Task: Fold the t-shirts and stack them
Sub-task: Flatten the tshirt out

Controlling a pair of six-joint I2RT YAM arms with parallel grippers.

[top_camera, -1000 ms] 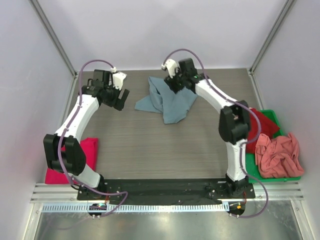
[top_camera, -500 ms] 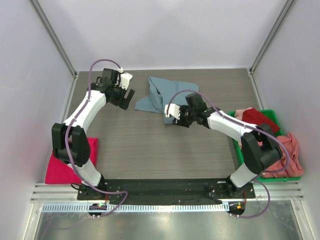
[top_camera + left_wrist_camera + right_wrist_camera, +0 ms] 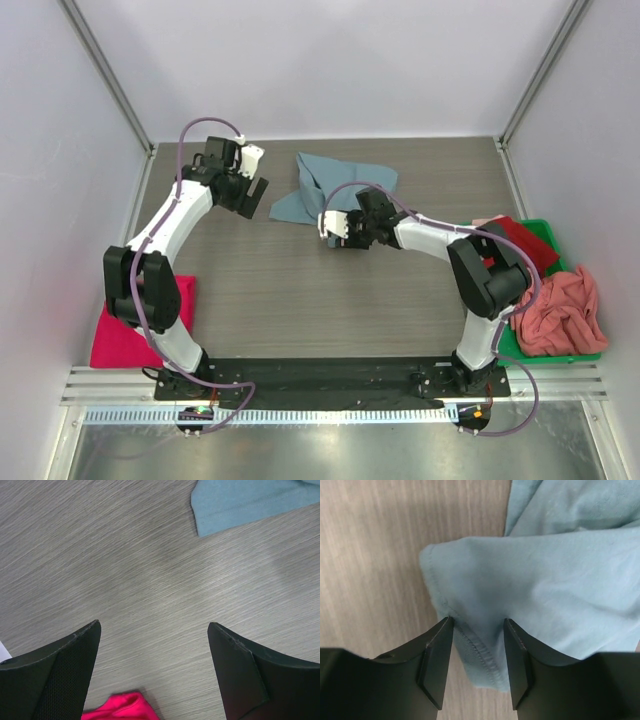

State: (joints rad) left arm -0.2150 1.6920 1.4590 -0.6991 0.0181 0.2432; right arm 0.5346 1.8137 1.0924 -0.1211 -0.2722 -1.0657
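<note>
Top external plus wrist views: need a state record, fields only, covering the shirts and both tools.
grey-blue cloth t-shirt: crumpled, unfolded, far centre of wood-grain table
right tool: closing on a fold at the shirt's near edge
left tool: open, empty, over bare table left of that shirt
magenta-pink t-shirt: near left, lying flat, partly hidden by the left arm
green plastic bin: right edge, holds red t-shirt and salmon-pink t-shirt, both crumpled

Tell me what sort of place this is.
Probably a lab robot cell: plain white walls on aluminium framing, two arms bolted to a wood-grain table, t-shirts staged in a green bin.
</note>
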